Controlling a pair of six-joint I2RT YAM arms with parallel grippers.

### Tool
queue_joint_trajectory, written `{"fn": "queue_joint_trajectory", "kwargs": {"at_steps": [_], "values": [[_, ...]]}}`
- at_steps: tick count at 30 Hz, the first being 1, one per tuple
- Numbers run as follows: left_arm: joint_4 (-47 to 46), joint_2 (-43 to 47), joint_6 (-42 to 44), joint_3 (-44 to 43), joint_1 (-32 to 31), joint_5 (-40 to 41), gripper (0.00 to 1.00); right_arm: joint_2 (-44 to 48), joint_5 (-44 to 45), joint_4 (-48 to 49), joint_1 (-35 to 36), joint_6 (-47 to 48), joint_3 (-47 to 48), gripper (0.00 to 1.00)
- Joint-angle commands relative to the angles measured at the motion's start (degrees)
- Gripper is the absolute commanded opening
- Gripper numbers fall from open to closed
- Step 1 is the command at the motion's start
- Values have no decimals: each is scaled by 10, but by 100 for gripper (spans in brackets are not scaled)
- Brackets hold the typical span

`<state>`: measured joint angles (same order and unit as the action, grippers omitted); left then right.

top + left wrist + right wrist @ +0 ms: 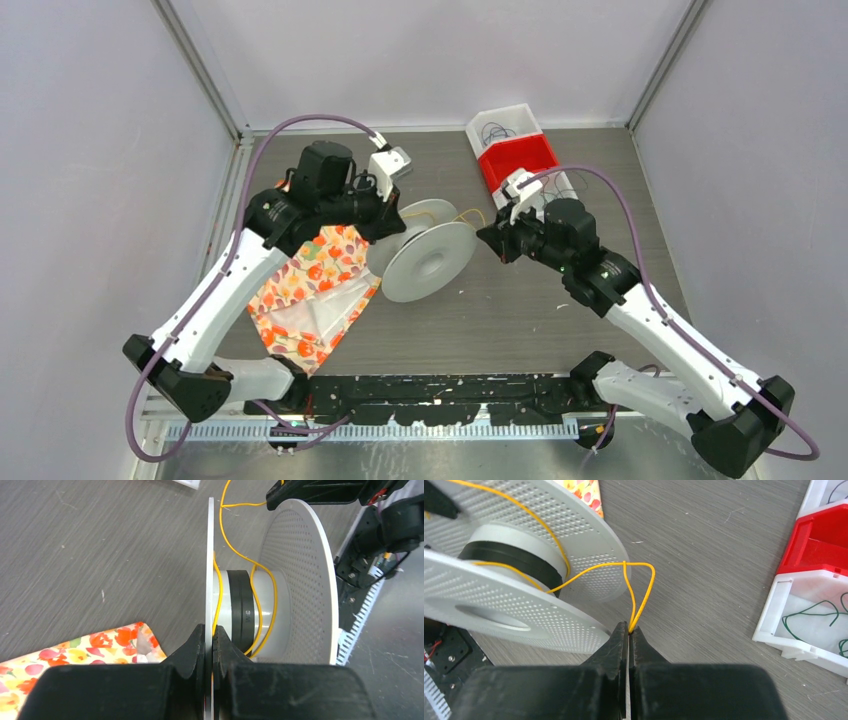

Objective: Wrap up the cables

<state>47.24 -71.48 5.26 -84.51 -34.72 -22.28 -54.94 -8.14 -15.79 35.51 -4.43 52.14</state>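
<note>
A pale perforated plastic spool point(430, 258) stands on edge mid-table, with a grey hub and black band point(241, 609). A thin yellow cable point(256, 587) loops loosely round the hub. My left gripper point(209, 637) is shut on the spool's flange point(210, 555); it also shows in the top view point(388, 222). My right gripper point(629, 630) is shut on a doubled loop of the yellow cable point(640, 587), just right of the spool point(524, 600); it shows in the top view point(492, 238) too. Thin green cables point(819, 611) lie in a white bin.
Red and white bins point(515, 155) stand at the back right, one holding dark wires. A floral cloth bag point(315, 290) lies left of the spool, under the left arm. A black rail point(440, 400) runs along the near edge.
</note>
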Motion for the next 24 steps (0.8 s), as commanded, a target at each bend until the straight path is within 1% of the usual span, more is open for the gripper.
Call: {"fn": "queue_joint_trajectory", "kwargs": {"at_steps": [1,5,8,11,14,16,19,24], "values": [[1,-9,4,-50,13,-97,0,35,-44,17,-2,59,-18,0],[35,-40,-12,-85,28,-152,0,48,-77,-13,-2,65,-27,0],[57,-70,-36,-119,47,-209,0,62,-95,-18,-2,67,-41,1],[60,-96,-71,-134,72,-257,0,74,-98,-21,-1,72,-53,0],[45,-114,-108,-135,95,-281,0,86,-107,-31,-1,76,-52,0],[11,-122,-153,-123,115,-300,0,90,-115,-37,-1,75,-52,0],[-84,-125,-262,-82,140,-316,0,90,-128,-37,-2,69,-55,0],[-296,-115,-460,13,170,-313,0,83,-142,-15,-1,45,-74,0]]}}
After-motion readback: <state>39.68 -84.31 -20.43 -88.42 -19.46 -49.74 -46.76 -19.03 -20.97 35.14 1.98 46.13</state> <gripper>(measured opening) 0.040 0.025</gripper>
